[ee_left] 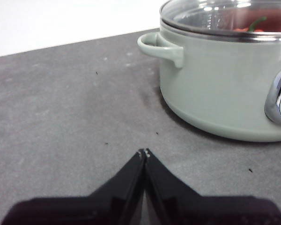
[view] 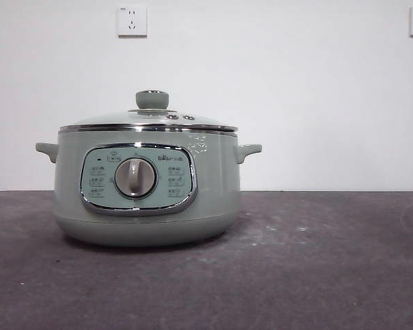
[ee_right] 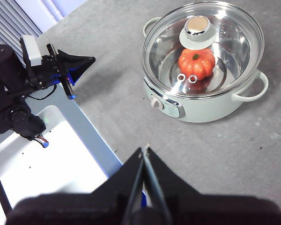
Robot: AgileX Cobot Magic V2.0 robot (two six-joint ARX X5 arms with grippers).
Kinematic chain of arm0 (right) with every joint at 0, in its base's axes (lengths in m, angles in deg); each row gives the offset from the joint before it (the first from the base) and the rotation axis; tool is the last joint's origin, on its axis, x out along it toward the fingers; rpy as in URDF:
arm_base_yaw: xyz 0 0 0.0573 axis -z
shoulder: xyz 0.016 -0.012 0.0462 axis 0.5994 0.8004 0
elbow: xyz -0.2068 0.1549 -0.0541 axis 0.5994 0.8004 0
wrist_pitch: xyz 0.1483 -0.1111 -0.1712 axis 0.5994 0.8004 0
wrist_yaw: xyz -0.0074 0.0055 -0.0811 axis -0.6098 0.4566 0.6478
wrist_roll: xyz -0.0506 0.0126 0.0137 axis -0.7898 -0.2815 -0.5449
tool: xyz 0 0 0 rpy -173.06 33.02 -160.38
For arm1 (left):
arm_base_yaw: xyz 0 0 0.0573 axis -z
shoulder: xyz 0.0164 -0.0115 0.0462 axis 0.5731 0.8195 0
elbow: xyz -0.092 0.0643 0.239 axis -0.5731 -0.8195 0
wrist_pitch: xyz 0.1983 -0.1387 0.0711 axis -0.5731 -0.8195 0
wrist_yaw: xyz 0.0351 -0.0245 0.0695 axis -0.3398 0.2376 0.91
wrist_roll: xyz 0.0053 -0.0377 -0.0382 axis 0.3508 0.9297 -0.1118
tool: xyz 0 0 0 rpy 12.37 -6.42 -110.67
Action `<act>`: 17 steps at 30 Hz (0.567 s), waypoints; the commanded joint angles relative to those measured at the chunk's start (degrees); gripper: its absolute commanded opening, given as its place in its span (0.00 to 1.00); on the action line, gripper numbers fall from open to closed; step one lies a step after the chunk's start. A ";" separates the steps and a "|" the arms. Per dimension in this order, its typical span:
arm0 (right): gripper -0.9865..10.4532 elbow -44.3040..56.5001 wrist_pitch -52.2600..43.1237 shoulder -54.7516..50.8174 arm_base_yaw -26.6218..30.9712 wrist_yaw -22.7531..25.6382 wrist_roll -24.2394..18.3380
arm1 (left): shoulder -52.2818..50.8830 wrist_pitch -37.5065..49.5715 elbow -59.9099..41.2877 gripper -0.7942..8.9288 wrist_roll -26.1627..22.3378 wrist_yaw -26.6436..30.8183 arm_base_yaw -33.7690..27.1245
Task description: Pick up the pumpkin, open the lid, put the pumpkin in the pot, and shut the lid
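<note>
The sage-green pot (view: 146, 185) stands on the dark table, its grey dial facing the front view. The glass lid (view: 151, 118) with its green knob sits closed on the pot's rim. The orange-red pumpkin (ee_right: 195, 63) lies inside the pot, seen through the lid in the right wrist view; a bit of it and its green stem show in the left wrist view (ee_left: 255, 26). My left gripper (ee_left: 144, 153) is shut and empty, low over the table beside the pot (ee_left: 225, 79). My right gripper (ee_right: 145, 150) is shut and empty, high above the table, away from the pot (ee_right: 210, 101). Neither arm shows in the front view.
The grey table (view: 316, 268) runs to a white wall with two sockets (view: 131, 20). In the right wrist view the left arm (ee_right: 42, 65) hangs over the table's edge, next to a white shelf with a blue border (ee_right: 51, 154).
</note>
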 commanded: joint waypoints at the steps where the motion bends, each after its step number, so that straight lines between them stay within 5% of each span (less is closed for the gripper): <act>1: 0.09 0.09 0.61 -0.15 -0.04 0.00 0.33 | -0.17 -0.46 -0.90 0.08 0.31 0.00 -0.17; 3: 0.09 0.09 0.63 -0.15 -0.04 0.09 -0.13 | -0.17 -0.57 -0.90 0.08 0.31 0.00 -0.17; 7: 0.09 0.07 0.70 -0.17 -0.02 2.67 -8.72 | -0.17 -0.59 -0.90 0.08 0.31 0.00 -0.17; 12: 0.09 0.07 0.37 -1.84 3.43 8.41 -9.86 | -0.17 -0.61 -0.90 0.08 0.31 0.00 -0.17; 15: 0.09 0.09 -0.59 -4.26 7.67 7.30 -13.11 | -0.17 -0.63 -0.90 0.08 0.31 0.00 -0.17; 17: 0.09 0.33 -3.74 -6.16 11.26 2.97 -10.49 | -0.17 -0.63 -0.90 0.08 0.31 0.00 -0.17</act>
